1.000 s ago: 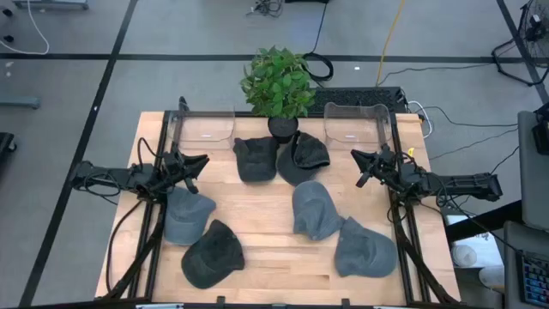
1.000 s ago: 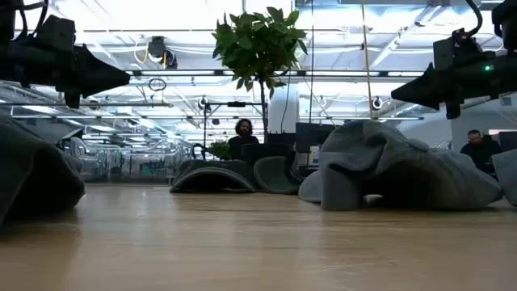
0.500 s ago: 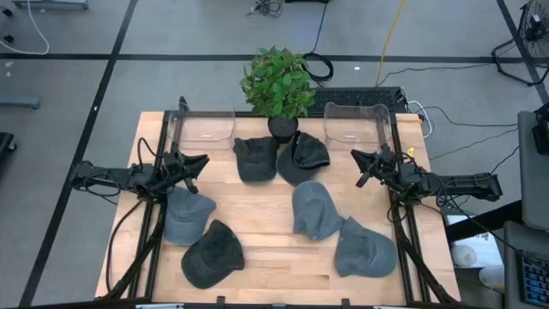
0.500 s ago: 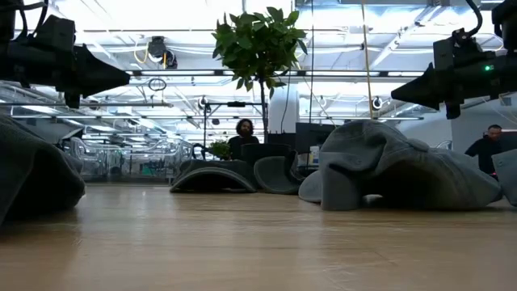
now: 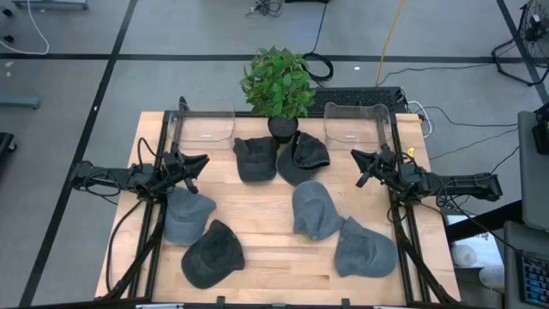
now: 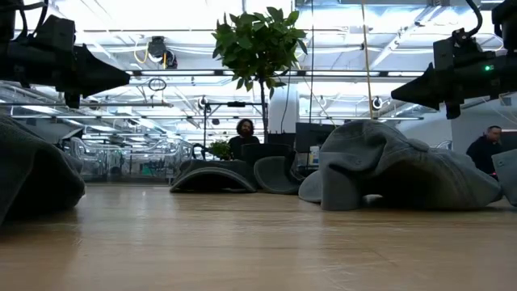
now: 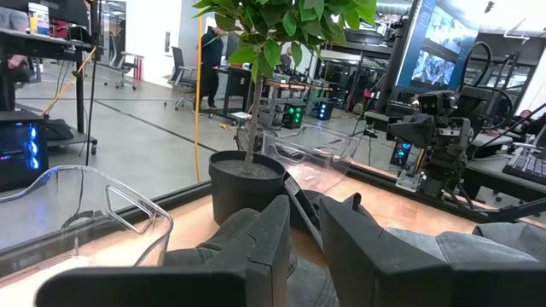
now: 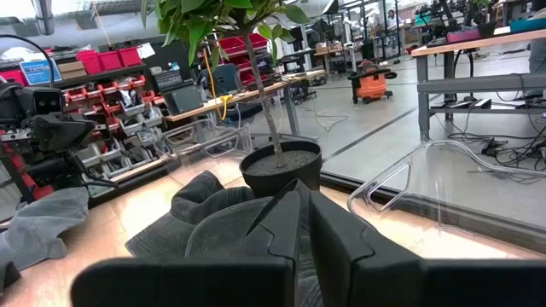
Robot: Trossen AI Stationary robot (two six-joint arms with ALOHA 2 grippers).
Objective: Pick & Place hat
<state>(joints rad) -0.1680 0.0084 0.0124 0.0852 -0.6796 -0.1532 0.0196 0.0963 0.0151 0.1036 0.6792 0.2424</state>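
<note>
Nearest the front edge of the worktop point(image 5: 266, 257) lie a dark hat point(image 5: 211, 254) on the left and a grey hat point(image 5: 364, 248) on the right. Behind them sit a second grey hat point(image 5: 185, 215) and a third point(image 5: 314, 209). Mid-worktop, the left tool point(image 5: 199, 160) and right tool point(image 5: 358, 157) hover at the sides, the left partly open and the right clenched, with nothing held. Farther back two dark hats point(image 5: 255, 158) rest before the potted plant point(image 5: 278, 84), flanked by two clear bins point(image 5: 205, 128), both holding nothing.

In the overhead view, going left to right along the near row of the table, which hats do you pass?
Light grey hat → dark charcoal hat → grey hat → grey hat at the right.
</note>
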